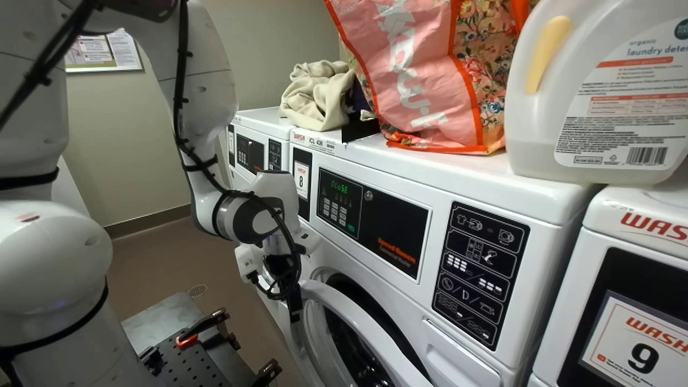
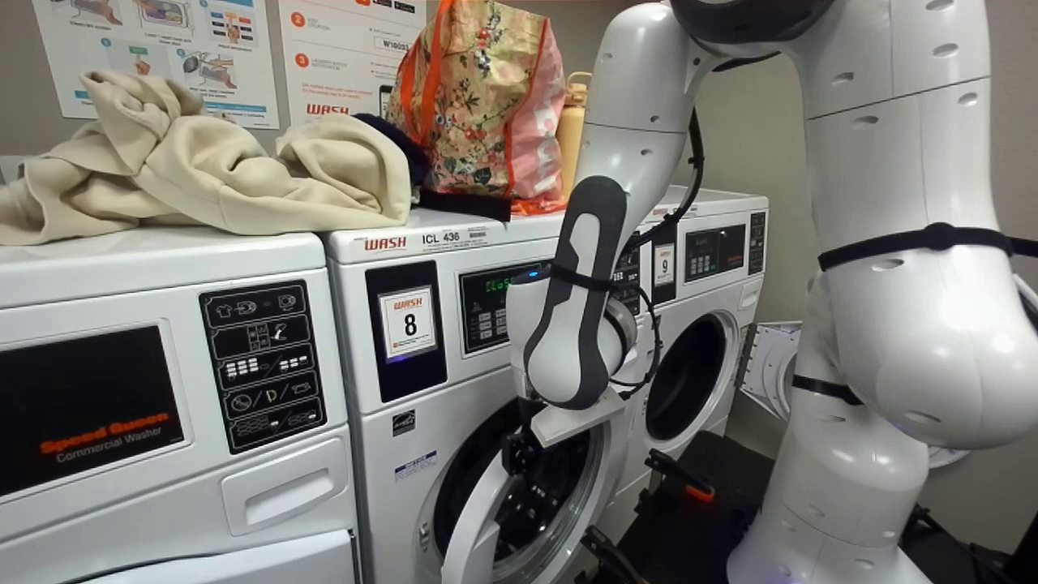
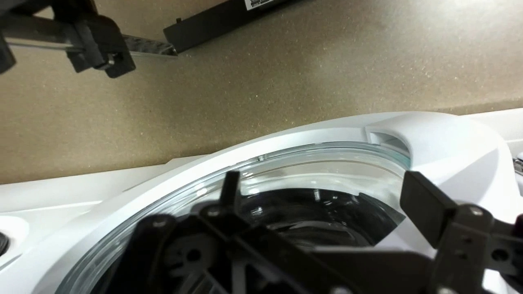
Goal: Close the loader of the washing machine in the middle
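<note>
**Gripper spread over the rim of the Speed Queen washer's ajar porthole door**

From my seat, the wrist view tells me most. The fingers stand well apart: one lies over the clear window, the other over the broad white part of the rim, near a small recess. I cannot tell whether either finger touches the plastic.

The porthole door juts out from the front of the middle washer, and in both exterior views I see the dark drum opening behind it. That machine carries an "8" label, and a green display on its black control panel reads "CLoSE". My Panda arm reaches down in front of it, with the gripper at the door's edge.

On top of the washer I have a pink floral shopping bag, and a yellow bottle shows partly behind it. Crumpled cream fabric lies across the washer with red lettering and onto the adjoining edge of mine. In an exterior view a laundry detergent jug stands near the washer labelled "9". Low beside the arm's base sits a perforated plate.
</note>
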`<action>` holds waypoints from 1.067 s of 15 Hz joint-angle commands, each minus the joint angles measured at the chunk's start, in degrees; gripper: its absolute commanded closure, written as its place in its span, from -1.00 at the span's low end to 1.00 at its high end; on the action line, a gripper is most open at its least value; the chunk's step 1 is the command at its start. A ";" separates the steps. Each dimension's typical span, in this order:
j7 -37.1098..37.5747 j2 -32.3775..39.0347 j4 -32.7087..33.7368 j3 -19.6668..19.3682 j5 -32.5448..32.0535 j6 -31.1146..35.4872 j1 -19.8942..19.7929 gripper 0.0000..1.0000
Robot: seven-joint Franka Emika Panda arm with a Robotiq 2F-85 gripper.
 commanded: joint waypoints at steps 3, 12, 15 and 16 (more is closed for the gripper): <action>7.22 3.67 0.66 -10.40 -4.42 4.89 12.15 -1.00; 7.09 11.86 6.44 -19.99 3.02 7.01 27.79 -1.00; 6.67 14.59 9.44 -22.65 5.16 6.38 31.76 -1.00; 6.50 15.63 10.42 -23.78 5.49 6.23 33.27 -1.00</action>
